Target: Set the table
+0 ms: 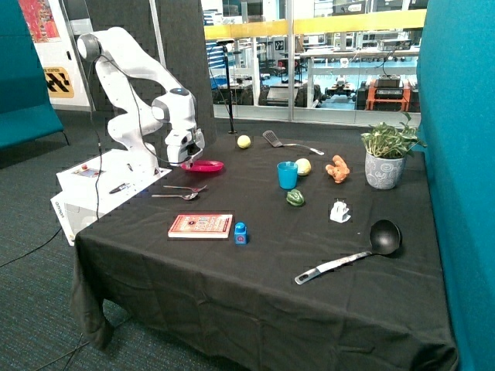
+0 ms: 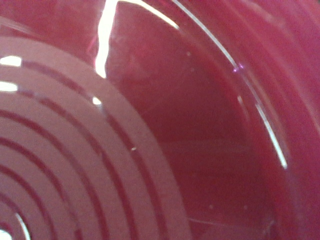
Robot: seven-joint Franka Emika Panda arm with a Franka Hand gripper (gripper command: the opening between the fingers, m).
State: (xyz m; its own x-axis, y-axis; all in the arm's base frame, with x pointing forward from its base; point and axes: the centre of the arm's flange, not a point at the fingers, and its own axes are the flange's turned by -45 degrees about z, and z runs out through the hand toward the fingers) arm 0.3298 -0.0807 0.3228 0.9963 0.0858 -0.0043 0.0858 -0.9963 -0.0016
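A pink-red plate [image 1: 206, 165] sits near the far left corner of the black table [image 1: 255, 294]. My gripper [image 1: 186, 157] is right at the plate's rim, on the side nearest the robot base. The plate's glossy ribbed surface [image 2: 200, 125] fills the wrist view from very close. Two pieces of metal cutlery [image 1: 180, 192] lie on the cloth just in front of the plate. A blue cup [image 1: 287, 175] stands upright near the table's middle. A black spatula [image 1: 278, 141] lies at the back and a black ladle [image 1: 363, 249] at the front right.
A red book [image 1: 200, 226] and a small blue block [image 1: 240, 233] lie towards the front. A lemon [image 1: 244, 141], a pale fruit [image 1: 303, 166], a green pepper [image 1: 295, 198], an orange toy [image 1: 337, 168], a small white object [image 1: 339, 211] and a potted plant [image 1: 384, 161] are spread over the back and right.
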